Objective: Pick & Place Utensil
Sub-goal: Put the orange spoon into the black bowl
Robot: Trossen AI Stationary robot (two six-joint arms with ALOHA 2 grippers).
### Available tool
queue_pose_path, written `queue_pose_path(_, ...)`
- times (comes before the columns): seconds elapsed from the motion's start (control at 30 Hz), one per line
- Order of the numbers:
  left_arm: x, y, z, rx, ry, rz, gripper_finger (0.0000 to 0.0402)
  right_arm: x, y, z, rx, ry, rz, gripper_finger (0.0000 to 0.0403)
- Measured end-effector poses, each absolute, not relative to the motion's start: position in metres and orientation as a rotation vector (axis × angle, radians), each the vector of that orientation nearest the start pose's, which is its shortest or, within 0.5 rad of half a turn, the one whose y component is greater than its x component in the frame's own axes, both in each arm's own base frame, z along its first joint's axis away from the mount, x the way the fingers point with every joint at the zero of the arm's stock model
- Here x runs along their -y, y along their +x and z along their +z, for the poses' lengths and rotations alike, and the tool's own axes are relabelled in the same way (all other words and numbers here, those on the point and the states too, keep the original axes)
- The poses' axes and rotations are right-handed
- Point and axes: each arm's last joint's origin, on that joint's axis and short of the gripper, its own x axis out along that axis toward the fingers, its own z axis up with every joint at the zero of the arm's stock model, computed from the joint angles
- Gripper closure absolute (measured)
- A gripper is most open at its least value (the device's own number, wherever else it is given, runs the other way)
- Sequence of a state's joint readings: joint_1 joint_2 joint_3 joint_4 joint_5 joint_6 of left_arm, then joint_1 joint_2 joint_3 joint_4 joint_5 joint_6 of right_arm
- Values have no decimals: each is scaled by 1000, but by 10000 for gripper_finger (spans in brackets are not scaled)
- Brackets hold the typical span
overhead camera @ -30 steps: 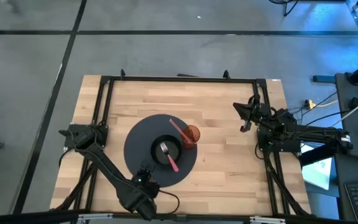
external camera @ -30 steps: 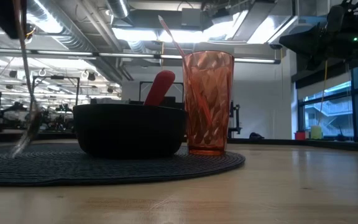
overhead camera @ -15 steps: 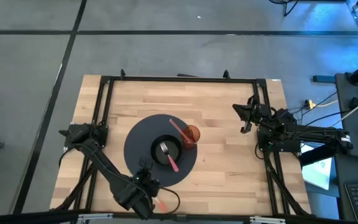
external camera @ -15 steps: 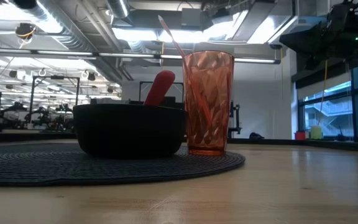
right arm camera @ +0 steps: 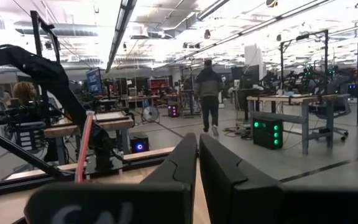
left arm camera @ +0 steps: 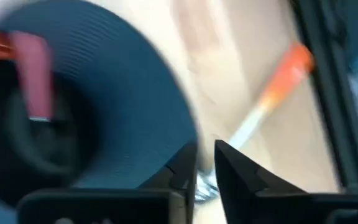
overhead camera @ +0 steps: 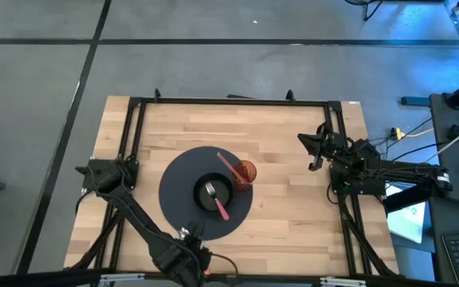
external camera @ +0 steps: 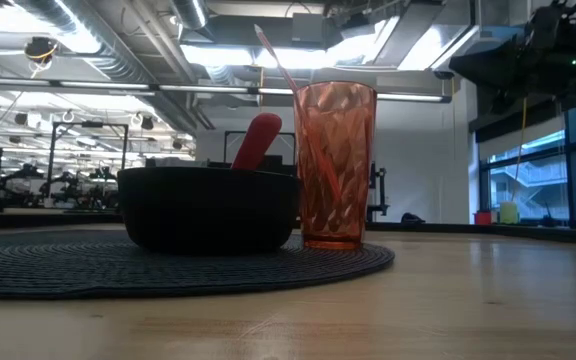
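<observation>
At the near edge of the table (overhead camera: 293,215), left of centre, the left gripper (left arm camera: 205,165) is opening at the metal end of an orange-handled utensil (left arm camera: 272,93); its dark fingers (left arm camera: 241,171) are still almost together. The utensil slants out over bare wood just beside the near rim of the round dark placemat (overhead camera: 178,187), and its orange handle points away from the mat. In the high view the left arm runs from its base at the table's left side down to that near edge.

Farther in, a black bowl (external camera: 208,208) sits at the middle of the placemat. It holds a fork with a pink handle (overhead camera: 217,203), whose handle leans out over the bowl's rim. Touching or just beside the bowl on its far right stands an orange tumbler (external camera: 335,165), upright on the mat, with a pink utensil (overhead camera: 228,165) leaning out of it toward the far left.

The right gripper (right arm camera: 197,155) hangs above the table's right side, well apart from the mat, its fingers close together with nothing between them.
</observation>
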State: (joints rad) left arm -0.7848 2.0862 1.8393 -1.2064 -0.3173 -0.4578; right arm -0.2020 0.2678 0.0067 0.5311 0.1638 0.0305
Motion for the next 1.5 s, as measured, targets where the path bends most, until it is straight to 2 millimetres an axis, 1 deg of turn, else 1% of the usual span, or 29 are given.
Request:
queue_pose_path(0.17,297,299,214,-1361,452,-216,301,27,108,193,268,42,-358,382)
queue_pose_path(0.3,299,304,196,-1410,551,-320,264,27,108,193,270,58,-355,382)
queue_pose_path(0.43,296,312,176,-1446,648,-377,246,27,108,193,271,66,-353,382)
queue_pose_path(0.53,291,317,161,-1526,635,-417,246,27,108,192,269,68,-352,382)
queue_pose_path(0.63,286,320,147,-1618,595,-440,254,26,108,191,255,66,-332,382)
queue_pose_path(0.8,282,326,143,-1636,584,-457,271,26,108,190,246,66,-327,382)
queue_pose_path(0.87,280,328,142,-1638,582,-464,285,26,108,190,247,66,-327,382)
queue_pose_path(0.93,278,329,142,-1642,580,-465,309,26,108,190,246,66,-327,382)
queue_pose_path(1.07,278,327,143,-1651,611,-471,382,26,108,190,246,65,-328,382)
queue_pose_path(1.1,278,326,143,-1651,613,-472,388,26,108,190,246,64,-328,382)
queue_pose_path(1.27,284,320,143,-1638,653,-444,398,26,108,190,246,63,-328,382)
queue_pose_path(1.37,283,315,146,-1646,688,-370,398,26,108,190,246,64,-329,382)
queue_pose_path(1.5,281,314,159,-1603,670,-307,399,26,108,190,247,65,-329,382)
